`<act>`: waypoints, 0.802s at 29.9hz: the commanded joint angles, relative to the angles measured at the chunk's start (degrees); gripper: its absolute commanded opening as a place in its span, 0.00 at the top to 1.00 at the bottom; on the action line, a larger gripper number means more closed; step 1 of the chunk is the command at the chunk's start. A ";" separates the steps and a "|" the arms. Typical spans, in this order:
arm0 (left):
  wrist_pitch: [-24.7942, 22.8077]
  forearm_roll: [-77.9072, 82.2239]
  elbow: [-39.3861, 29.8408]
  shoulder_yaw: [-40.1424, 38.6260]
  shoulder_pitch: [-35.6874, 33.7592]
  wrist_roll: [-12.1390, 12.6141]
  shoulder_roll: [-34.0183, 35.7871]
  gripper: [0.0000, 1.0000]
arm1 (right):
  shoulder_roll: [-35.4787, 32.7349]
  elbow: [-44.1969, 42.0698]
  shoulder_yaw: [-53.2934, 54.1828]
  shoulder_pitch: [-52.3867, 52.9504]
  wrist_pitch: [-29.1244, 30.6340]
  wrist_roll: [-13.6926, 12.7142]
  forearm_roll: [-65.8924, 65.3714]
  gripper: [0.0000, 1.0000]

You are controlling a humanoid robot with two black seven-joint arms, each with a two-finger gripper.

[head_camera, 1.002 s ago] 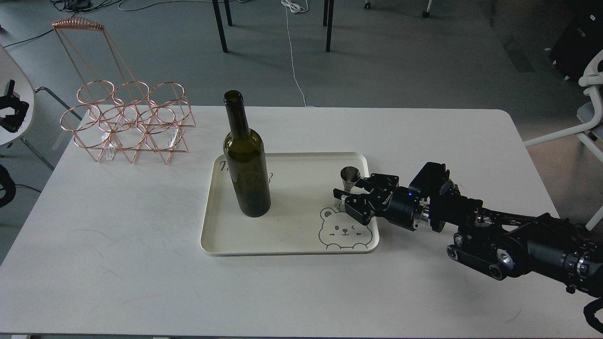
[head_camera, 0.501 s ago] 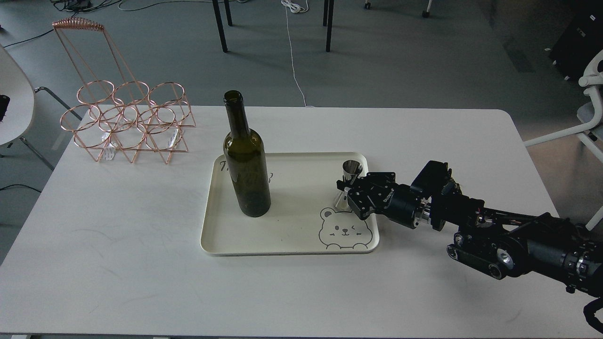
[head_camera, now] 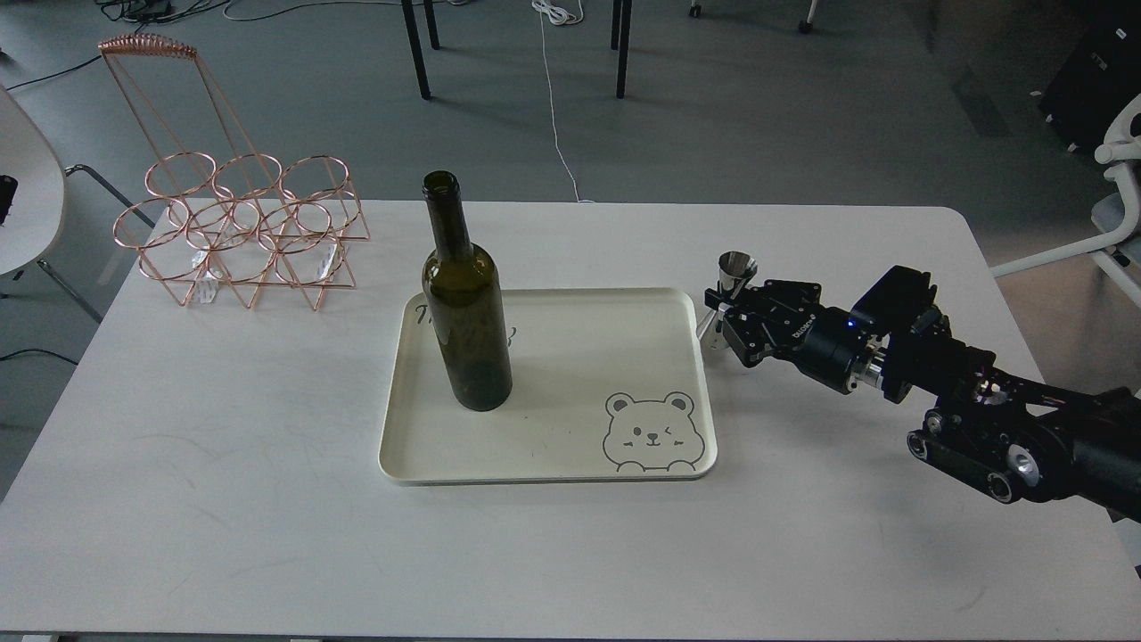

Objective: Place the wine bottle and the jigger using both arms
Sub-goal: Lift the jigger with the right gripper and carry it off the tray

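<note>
The dark olive-green wine bottle [head_camera: 466, 303] stands upright on the left part of the cream tray [head_camera: 553, 464]. The small silver jigger [head_camera: 729, 287] is upright and held at its waist by my right gripper [head_camera: 718, 308], just past the tray's far right corner, above the white table. The right arm comes in from the right with a small blue light lit on its wrist. My left arm and gripper are out of view.
A copper wire bottle rack [head_camera: 236, 227] stands at the table's far left. The tray has a bear drawing [head_camera: 649, 432] in its near right corner. Chairs and table legs stand on the floor behind, with a white chair [head_camera: 1110, 223] at the right.
My right gripper closed on the jigger on the tray, then lifted it and carried it right and away, off the tray. The bottle has not moved.
</note>
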 commanded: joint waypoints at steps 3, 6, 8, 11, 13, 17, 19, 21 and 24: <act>0.00 0.07 -0.17 -0.01 0.10 -0.09 -0.28 0.01 | -4.08 -1.66 2.77 -5.00 0.02 0.00 3.24 0.95; 0.00 0.07 -0.17 -0.01 0.10 -0.09 -0.28 0.01 | -4.35 -5.08 3.04 -7.20 0.02 0.00 5.70 0.95; 0.00 0.07 -0.17 -0.01 0.10 -0.09 -0.28 0.01 | -4.35 -7.11 2.86 -8.26 0.02 0.00 7.54 0.95; 0.00 0.07 -0.17 -0.01 0.10 -0.09 -0.28 0.01 | -4.26 -9.05 2.87 -8.61 0.02 0.00 9.92 0.95; 0.00 0.07 -0.17 -0.01 0.10 -0.09 -0.37 0.01 | -4.09 -9.40 2.86 -8.61 0.02 0.00 10.63 0.95; 0.00 0.07 -0.17 -0.01 0.10 -0.09 -0.37 0.01 | -3.73 -9.32 2.69 -8.61 0.02 0.00 10.63 0.92; 0.00 0.07 -0.08 -0.01 0.10 -0.09 -0.37 0.01 | -3.73 -9.32 2.69 -8.61 0.02 0.00 10.63 0.85; 0.00 0.07 -0.08 -0.01 0.10 -0.09 -0.37 0.01 | -3.73 -9.32 2.69 -8.61 0.02 0.00 10.63 0.79; 0.00 0.07 -0.08 -0.01 0.10 -0.17 -0.37 0.01 | -3.73 -9.32 2.69 -8.61 0.02 0.00 10.63 0.78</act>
